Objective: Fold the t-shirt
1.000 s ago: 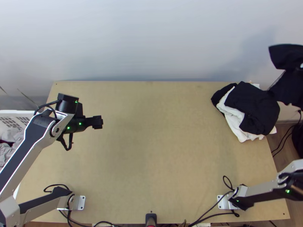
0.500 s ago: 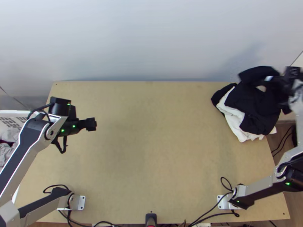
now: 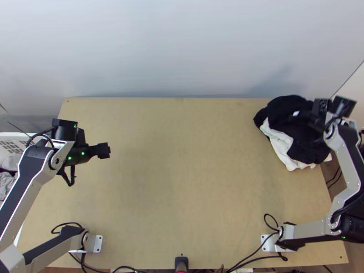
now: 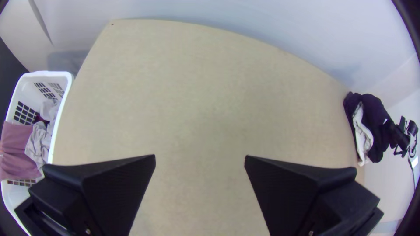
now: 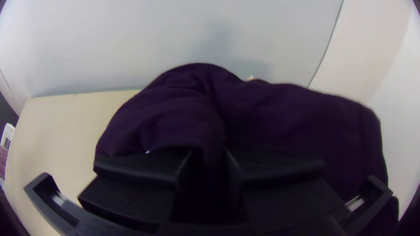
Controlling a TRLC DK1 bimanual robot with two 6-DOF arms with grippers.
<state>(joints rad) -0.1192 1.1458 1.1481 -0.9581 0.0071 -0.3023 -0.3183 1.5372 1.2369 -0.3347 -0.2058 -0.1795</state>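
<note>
Since the black t-shirt point(image 3: 285, 105) sits on the pile point(image 3: 280, 139), folding's probably done. Right fingers point(image 5: 140, 165) pinch it, so just letting go remains; left fingers point(image 4: 118, 185) are spread.

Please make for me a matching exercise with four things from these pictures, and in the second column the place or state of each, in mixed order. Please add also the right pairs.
Column 1
1. left gripper
2. right gripper
3. white cloth
4. pink cloth

Column 2
A. inside the white basket
B. open, above the table
C. partly under the black cloth
D. over the black cloth

Right pairs: 1-B, 2-D, 3-C, 4-A
</note>
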